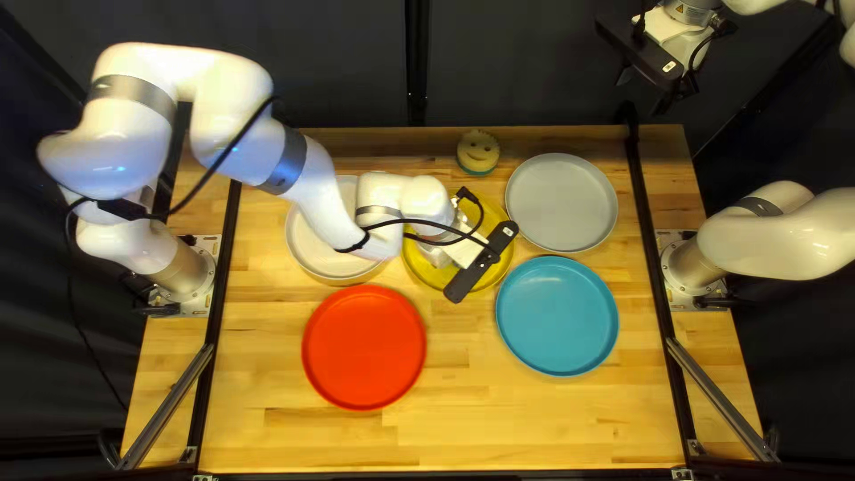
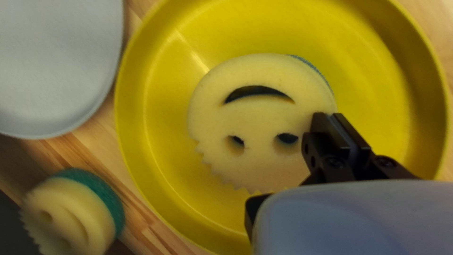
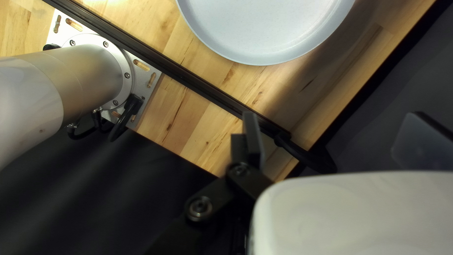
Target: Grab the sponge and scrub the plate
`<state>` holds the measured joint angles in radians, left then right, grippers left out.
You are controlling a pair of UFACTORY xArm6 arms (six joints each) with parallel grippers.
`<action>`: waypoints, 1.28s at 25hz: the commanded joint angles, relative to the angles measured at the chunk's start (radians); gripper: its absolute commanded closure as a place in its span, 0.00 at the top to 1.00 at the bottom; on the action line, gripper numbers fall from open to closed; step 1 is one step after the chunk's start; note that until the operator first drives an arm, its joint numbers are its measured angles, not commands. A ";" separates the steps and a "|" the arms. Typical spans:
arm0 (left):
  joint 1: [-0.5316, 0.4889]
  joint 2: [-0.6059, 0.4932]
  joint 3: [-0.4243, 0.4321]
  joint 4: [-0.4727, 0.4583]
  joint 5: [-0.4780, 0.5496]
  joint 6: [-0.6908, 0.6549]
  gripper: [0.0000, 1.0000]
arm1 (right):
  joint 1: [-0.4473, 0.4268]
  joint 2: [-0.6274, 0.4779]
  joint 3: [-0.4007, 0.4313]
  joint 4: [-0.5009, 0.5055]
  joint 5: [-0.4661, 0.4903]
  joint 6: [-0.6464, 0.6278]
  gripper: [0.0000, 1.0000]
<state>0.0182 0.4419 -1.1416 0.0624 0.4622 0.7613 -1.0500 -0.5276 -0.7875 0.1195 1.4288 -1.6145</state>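
Two smiling sponges: one sponge is held over the yellow plate in my left gripper, its two fingers closed; another sponge sits beyond; four more plates, red, blue, grey, white; my right gripper gapes wide, empty.

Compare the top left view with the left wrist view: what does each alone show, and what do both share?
Only the top left view: red plate, blue plate, white plate, right arm.
Only the left wrist view: the sponge over the yellow plate.
Both: yellow plate, gray plate, other sponge.
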 commanded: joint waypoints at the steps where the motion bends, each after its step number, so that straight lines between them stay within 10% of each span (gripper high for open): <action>1: 0.007 -0.046 0.066 -0.004 -0.018 0.005 0.00 | 0.000 0.000 0.000 0.000 0.000 0.000 1.00; 14: 0.028 -0.244 0.335 0.013 -0.062 -0.057 0.00 | 0.000 0.000 0.000 0.000 0.000 0.000 1.00; 32: 0.026 0.007 -0.014 -0.037 -0.006 0.034 0.00 | 0.000 0.000 0.000 0.000 0.000 0.000 1.00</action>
<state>0.0445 0.4459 -1.1490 0.0273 0.4542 0.7886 -1.0500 -0.5276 -0.7875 0.1195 1.4288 -1.6145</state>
